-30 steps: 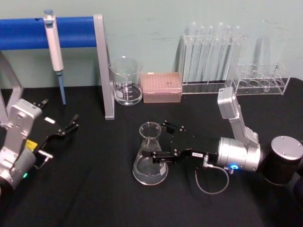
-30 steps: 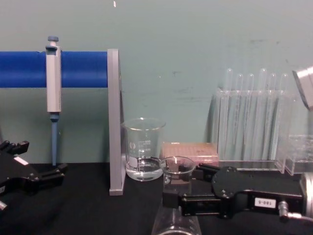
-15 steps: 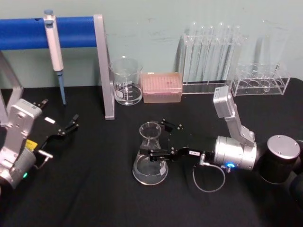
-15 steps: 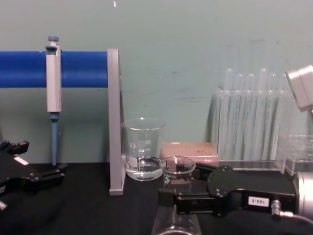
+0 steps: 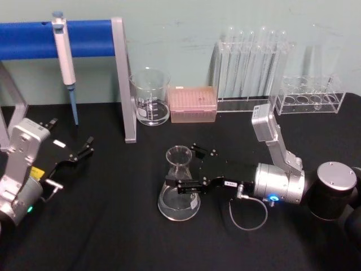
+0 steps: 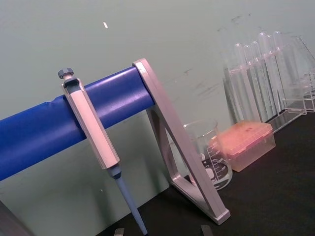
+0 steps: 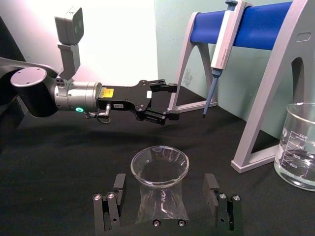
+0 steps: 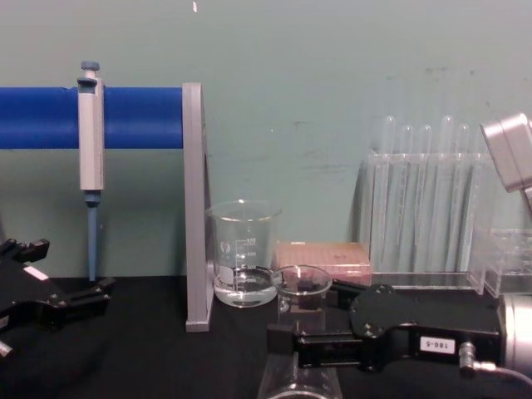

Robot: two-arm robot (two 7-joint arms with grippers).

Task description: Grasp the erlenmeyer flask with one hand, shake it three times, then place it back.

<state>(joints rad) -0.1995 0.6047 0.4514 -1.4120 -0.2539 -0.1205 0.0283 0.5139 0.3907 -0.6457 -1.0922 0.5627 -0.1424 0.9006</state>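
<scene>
Progress is hard to judge in the head view: the erlenmeyer flask (image 5: 178,203) stands upright mid-tabletop (image 5: 113,226), toward the front edge. My right end effector (image 5: 186,168) is released around its neck, and my left end effector (image 5: 79,153) is parked open near the left edge. In the right wrist view both fingers (image 7: 118,189) flank the glass without touching, so the flask is either ungrasped or already returned. In the chest view its rim sits between them.

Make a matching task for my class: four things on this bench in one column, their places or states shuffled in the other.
1 erlenmeyer flask
2 beaker
3 pipette
4 left gripper

A hanging on the blue bar
B between the right gripper's open fingers
C just right of the grey stand leg
D parked at the far left, open

Pairs: 1-B, 2-C, 3-A, 4-D
</scene>
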